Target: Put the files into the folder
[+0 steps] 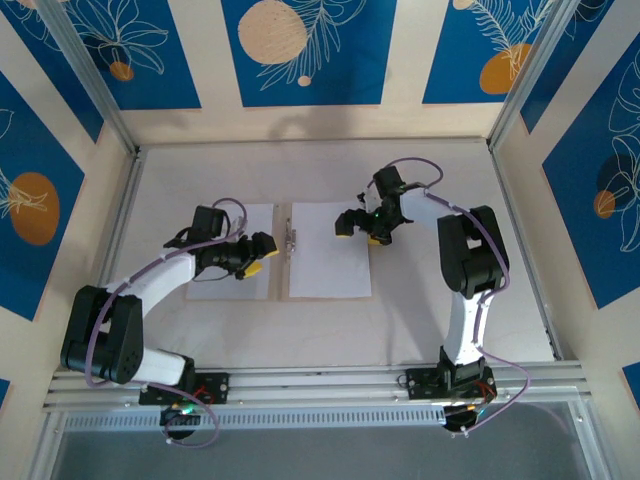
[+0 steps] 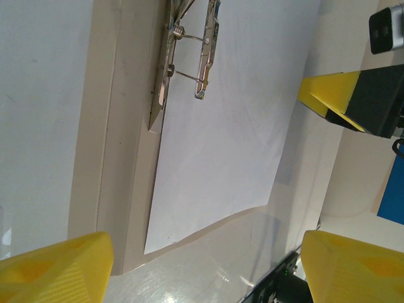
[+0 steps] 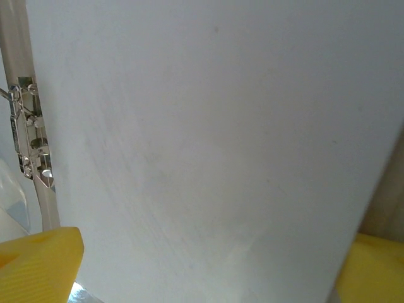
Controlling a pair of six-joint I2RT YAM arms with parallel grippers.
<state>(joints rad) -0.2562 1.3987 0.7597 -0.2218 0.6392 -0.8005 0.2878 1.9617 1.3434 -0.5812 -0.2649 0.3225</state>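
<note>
Pale table [image 1: 420, 320] between beige walls [image 1: 300, 122] with blue leaf-patterned panels [image 1: 330, 60]

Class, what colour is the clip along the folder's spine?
Shiny silver metal; the clip shows best in the left wrist view.

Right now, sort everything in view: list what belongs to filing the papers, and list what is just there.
Belongs to the job:
left white sheet
right white sheet
tan folder lying open under them
metal clip at its spine
left gripper, open
right gripper, open

Just there:
table
blue patterned wall panels
metal rail at the near edge
</note>
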